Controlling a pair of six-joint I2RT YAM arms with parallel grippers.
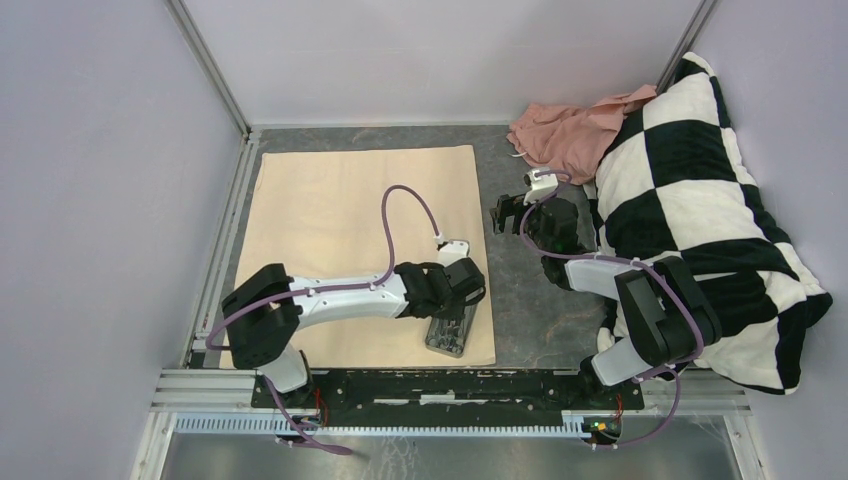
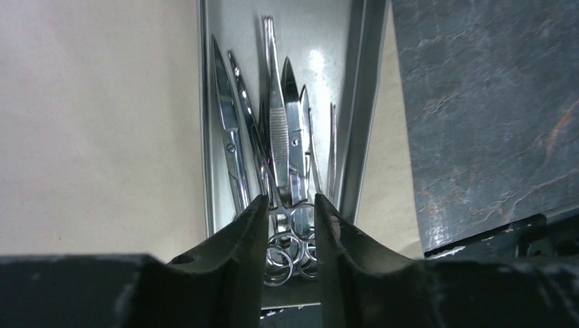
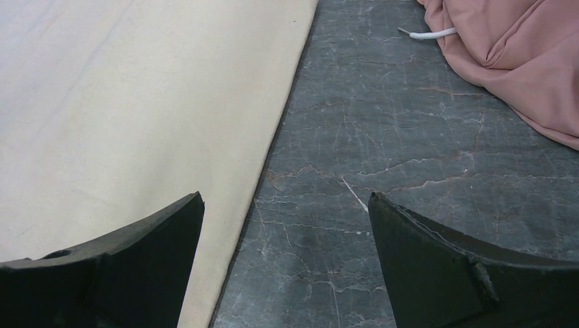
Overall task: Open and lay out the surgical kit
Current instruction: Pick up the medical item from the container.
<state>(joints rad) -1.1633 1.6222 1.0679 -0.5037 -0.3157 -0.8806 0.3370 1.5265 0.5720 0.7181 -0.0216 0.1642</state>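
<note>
Left gripper [image 1: 453,312] is seen from above positioned over the steel tray [image 1: 448,338], which is set on the beige cloth [image 1: 340,200] at the near edge of the bench [image 1: 525,300]; the right gripper [image 1: 506,212] is held beside the cloth. From the left wrist, instruments [image 2: 287,137] are shown in the tray, handles between narrowly parted fingers [image 2: 249,232]; a grasp cannot be confirmed. From the right wrist, jaws are shown spread wide.

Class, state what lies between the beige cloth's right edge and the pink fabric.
Bare grey marbled tabletop, with only a white cord beside the pink fabric; the right wrist view shows it.
</note>
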